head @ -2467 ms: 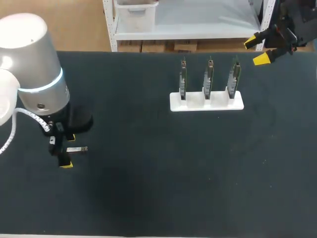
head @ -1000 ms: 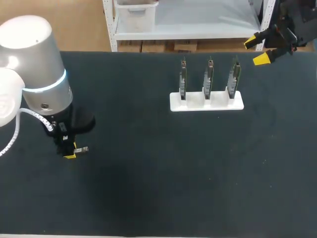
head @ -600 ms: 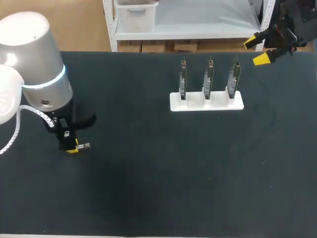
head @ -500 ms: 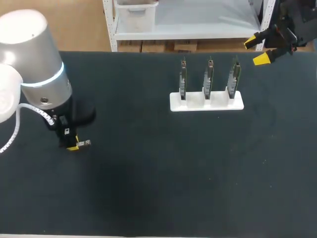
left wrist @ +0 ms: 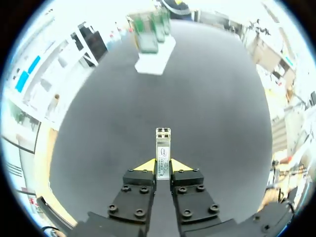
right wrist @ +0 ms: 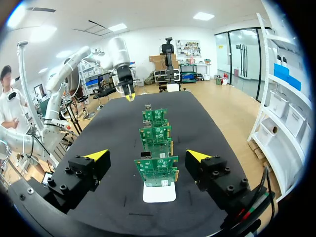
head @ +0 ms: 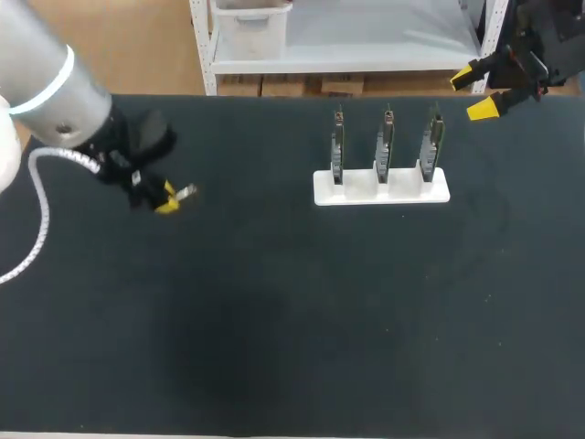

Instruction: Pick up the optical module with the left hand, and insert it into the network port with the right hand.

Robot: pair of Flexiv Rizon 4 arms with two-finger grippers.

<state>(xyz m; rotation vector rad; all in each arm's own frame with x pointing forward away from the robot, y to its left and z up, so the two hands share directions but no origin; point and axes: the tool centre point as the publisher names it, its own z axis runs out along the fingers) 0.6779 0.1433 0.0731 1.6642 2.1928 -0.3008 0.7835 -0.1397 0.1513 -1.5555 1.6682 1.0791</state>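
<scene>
Overhead, from the head view, the left gripper [head: 164,198] hung over the left part of the black table [head: 292,329], its yellow tips pressed against the optical module [head: 186,193] from two sides; the module's metal end stuck out to the right, toward the white stand [head: 381,188]; that stand sat far right of centre and carried three upright circuit boards [head: 388,144] in a row; the right gripper [head: 475,93] hovered at the far right corner, beyond the stand, its fingers spread wide and holding nothing.

From the left wrist view, the gripper [left wrist: 163,166] pinched the optical module [left wrist: 163,150] near its rear, so most of the silver body reached out ahead of the tips over the dark mat; the stand with its boards [left wrist: 150,39] lay well ahead.

From the right wrist view, the gripper [right wrist: 147,156] stood open, one tip to either side of the line of circuit boards [right wrist: 156,169]; the white stand [right wrist: 159,193] lay under them; far beyond, the left gripper [right wrist: 129,97] showed above the table's far end, the module too small to make out.
</scene>
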